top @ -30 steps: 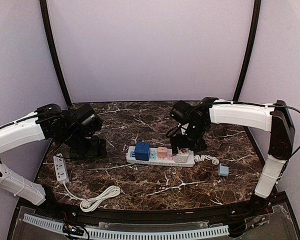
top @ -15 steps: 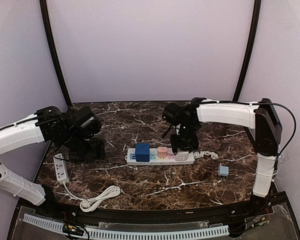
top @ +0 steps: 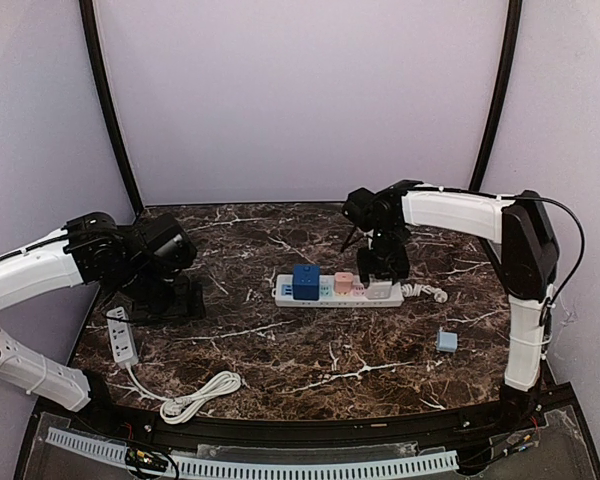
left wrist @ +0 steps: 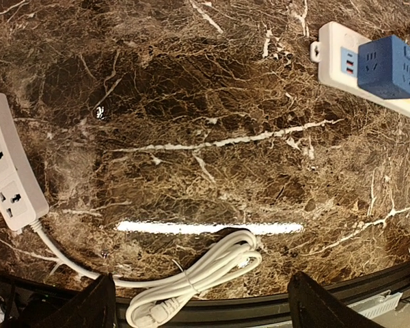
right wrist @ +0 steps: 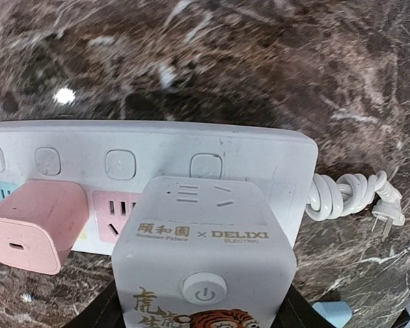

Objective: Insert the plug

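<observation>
Right tool — closed on DELIXI cube adapter, fingers pressed against both flanks. Adapter sits over right-end socket of long power strip; seating depth cannot be told. Pink plug just beside adapter, blue cube adapter further left on same strip. Left tool — wide, nothing between fingers, hovering above counter near second power strip and coiled cord.

Glossy marble table (veined), plastic power strip
</observation>
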Motion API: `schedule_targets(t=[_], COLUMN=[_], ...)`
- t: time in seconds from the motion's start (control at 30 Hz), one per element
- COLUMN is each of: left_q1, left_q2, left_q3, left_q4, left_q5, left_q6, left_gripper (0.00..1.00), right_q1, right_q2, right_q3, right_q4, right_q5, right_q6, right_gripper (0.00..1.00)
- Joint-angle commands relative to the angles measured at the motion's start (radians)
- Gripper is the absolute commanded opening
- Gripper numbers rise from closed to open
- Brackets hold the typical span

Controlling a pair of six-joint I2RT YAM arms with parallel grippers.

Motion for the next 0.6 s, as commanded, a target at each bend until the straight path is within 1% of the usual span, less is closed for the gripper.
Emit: schedule_targets(t=[0.0,0.1,0.2,0.37,0.47,0.57], left_q1=[-0.006,-0.004,0.018,0.126,0.202,0.295], left_q2=[-0.051,-0.077,-0.117,-0.175,-0.186,-0.191], left_q3=[-0.025,-0.03,-0.045,-0.078,-0.084,-0.094], left_q4=[-0.109,-0.173,-0.235,-0.298,-0.353,-0.364], left_q5=[-0.04,-0.077,-0.1,-0.091,-0.097,-0.106], left_q6=[-0.036,-0.078,-0.088,-0.049,-0.03,-0.006], left_gripper=[0.88,0.89,0.92,0.94,0.94,0.95], right_q1=[-0.105,-0.169,-0.224,-0.294,-0.311,-0.315], right_q2=[0.047,0.058,0.055,0.03,0.015,0.003], right_q3=[0.018,0.01,-0.013,-0.093,-0.134,-0.162], right_q4=[-0.028,0.001,0.037,0.102,0.126,0.139], right_q5=[0.228,0.245,0.256,0.226,0.189,0.146], right_q6=[-0.044,-0.082,-0.12,-0.16,-0.176,-0.191], right_gripper=[0.46,0.47,0.5,0.54,0.61,0.79])
